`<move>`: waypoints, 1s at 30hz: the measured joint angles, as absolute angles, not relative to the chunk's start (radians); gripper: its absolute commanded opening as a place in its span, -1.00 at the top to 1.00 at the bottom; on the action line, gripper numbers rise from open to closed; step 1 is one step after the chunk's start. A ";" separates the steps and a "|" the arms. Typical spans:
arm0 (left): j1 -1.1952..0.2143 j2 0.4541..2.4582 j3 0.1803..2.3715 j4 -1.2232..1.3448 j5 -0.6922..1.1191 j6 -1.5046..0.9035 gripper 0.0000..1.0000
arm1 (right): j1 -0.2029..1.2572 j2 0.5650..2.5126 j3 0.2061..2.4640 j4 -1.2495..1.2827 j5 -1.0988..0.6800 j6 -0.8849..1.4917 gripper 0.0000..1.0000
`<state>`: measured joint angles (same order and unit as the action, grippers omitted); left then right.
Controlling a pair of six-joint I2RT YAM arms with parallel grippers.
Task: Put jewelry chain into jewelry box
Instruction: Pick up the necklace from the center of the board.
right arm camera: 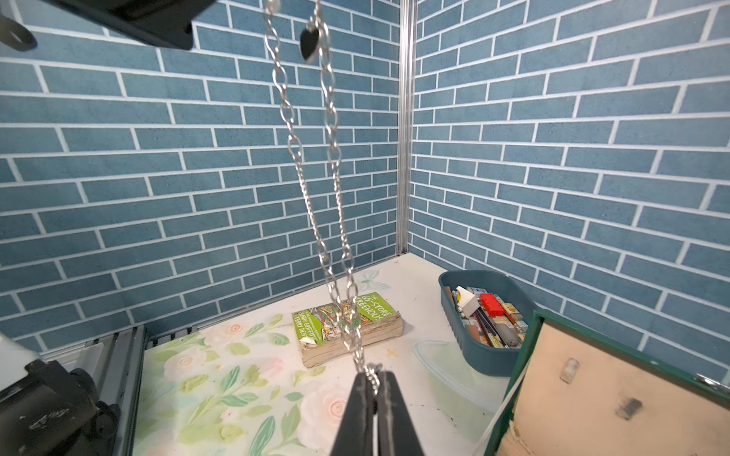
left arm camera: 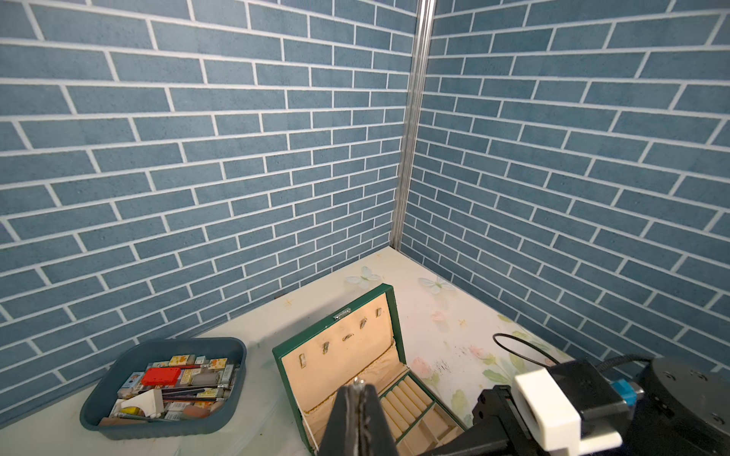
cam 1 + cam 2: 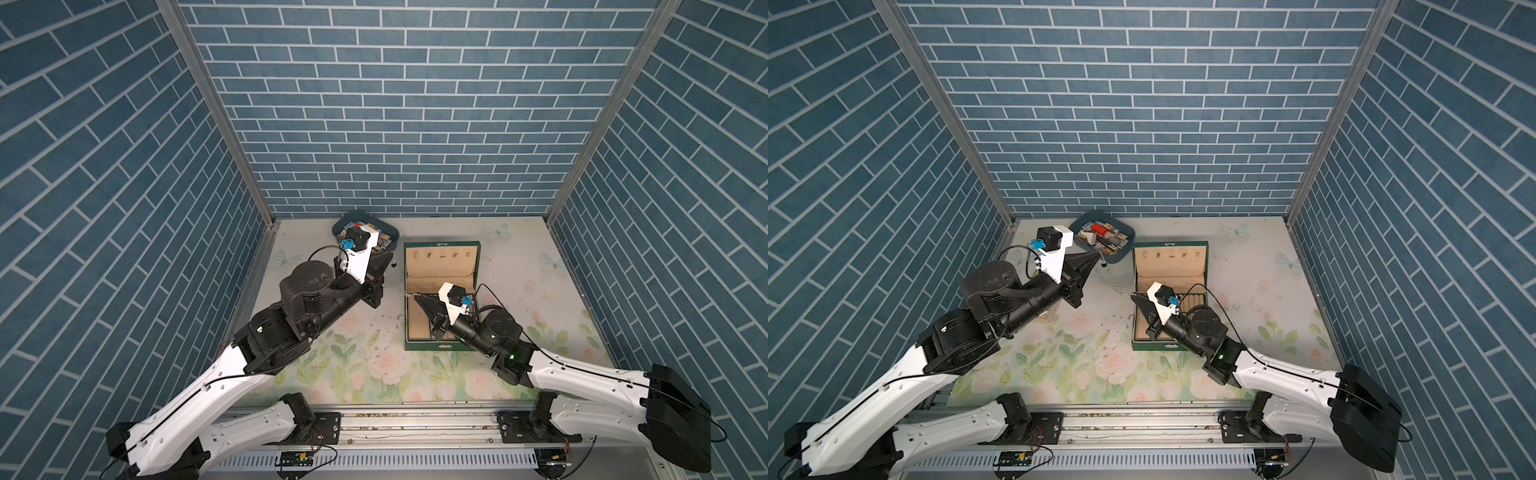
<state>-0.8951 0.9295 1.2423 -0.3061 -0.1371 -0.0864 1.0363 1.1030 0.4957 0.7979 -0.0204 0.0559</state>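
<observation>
the thin pale metal link chain (image 1: 312, 197) with its small dark bead hangs doubled in the air between the two arms: the left gripper (image 3: 1099, 261) is clenched on its upper end near the blue-grey oval bin of small items (image 3: 1117, 257), and the right gripper (image 1: 375, 379) is pinched tight on its lower end, at the left edge of the dark green hinged case with beige lining (image 3: 478, 253). held at both ends, the strand probably stays untangled. the lid stands open, so the compartments can take it.

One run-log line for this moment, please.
left pincer: shut on jewelry chain | right pincer: shut on jewelry chain | chain: strung between pincers | jewelry box: open
</observation>
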 measured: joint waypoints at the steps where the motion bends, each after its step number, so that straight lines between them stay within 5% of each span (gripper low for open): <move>1: -0.895 0.929 1.247 -0.303 -0.138 -0.087 1.00 | 1.036 1.103 0.492 0.794 -0.020 0.056 1.00; 10: -0.895 0.929 1.268 -0.271 -0.119 -0.101 1.00 | 1.036 1.122 0.471 0.802 -0.043 0.095 1.00; 23: -0.895 0.941 1.276 -0.248 -0.065 -0.108 1.00 | 1.036 1.151 0.479 0.808 -0.114 0.143 0.12; 30: -0.895 0.950 1.280 -0.248 -0.059 -0.107 1.00 | 1.036 1.132 0.500 0.768 -0.120 0.141 -0.11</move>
<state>-0.8951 0.9497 1.2797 -0.2481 -0.0589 -0.1074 1.0363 1.1316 0.5003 0.7681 -0.1196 0.1410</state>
